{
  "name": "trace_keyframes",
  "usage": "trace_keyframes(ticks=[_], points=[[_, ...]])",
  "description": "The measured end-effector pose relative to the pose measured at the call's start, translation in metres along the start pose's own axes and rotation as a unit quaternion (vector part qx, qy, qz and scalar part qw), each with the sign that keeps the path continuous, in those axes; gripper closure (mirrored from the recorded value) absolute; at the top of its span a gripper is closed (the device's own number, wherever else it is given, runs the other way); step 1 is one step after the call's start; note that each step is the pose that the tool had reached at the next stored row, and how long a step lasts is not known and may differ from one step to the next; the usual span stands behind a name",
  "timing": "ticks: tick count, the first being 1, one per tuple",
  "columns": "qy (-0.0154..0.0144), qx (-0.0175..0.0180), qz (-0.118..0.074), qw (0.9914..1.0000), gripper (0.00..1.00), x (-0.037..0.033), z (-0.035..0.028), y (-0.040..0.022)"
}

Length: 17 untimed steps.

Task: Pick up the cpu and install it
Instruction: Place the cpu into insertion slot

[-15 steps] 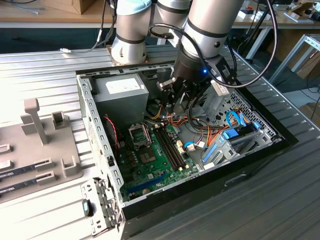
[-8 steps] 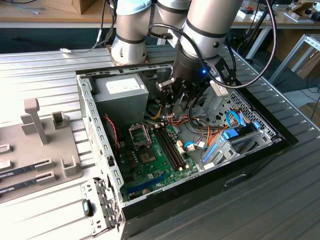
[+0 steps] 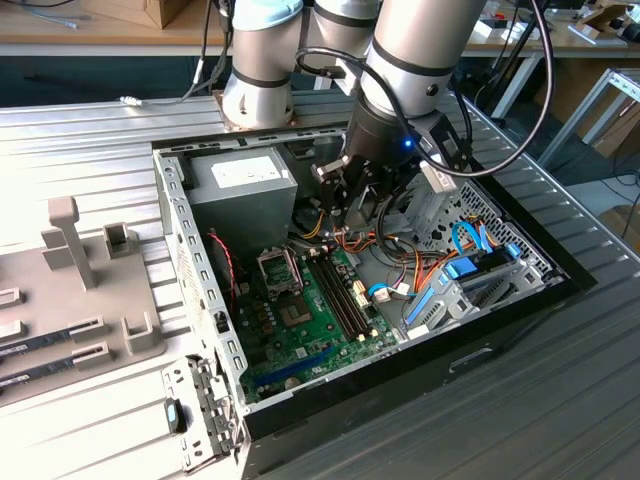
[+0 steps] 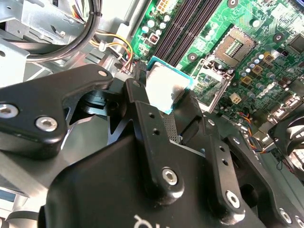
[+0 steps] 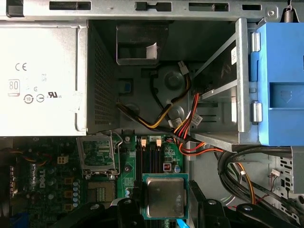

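While the gripper (image 3: 352,205) hangs inside the computer case (image 3: 180,230), its fingers (image 4: 147,123) are clamped on the cpu (image 4: 164,83), held above the motherboard (image 5: 126,178) over the memory slots (image 5: 148,156) and apart from the open socket (image 5: 97,153). Judged good practice: keep the chip level, edges square to the socket, never dragged across contacts.

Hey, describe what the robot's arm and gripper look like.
The silver-grey tubular arm has pale blue-grey joint caps, black cables looped alongside and a small blue light near the wrist. The matte black gripper has angular bolted links with silver screws.
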State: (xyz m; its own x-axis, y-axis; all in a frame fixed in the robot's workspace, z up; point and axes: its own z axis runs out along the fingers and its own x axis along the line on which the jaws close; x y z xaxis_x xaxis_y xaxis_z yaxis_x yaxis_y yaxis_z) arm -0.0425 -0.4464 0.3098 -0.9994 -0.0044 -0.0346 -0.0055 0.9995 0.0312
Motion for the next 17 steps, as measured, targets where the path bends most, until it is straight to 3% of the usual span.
trace_keyframes(ticks=[17], points=[[0.0000, -0.0001, 0.000, 1.00000, 0.53, 0.0035, 0.0010, -0.0001]])
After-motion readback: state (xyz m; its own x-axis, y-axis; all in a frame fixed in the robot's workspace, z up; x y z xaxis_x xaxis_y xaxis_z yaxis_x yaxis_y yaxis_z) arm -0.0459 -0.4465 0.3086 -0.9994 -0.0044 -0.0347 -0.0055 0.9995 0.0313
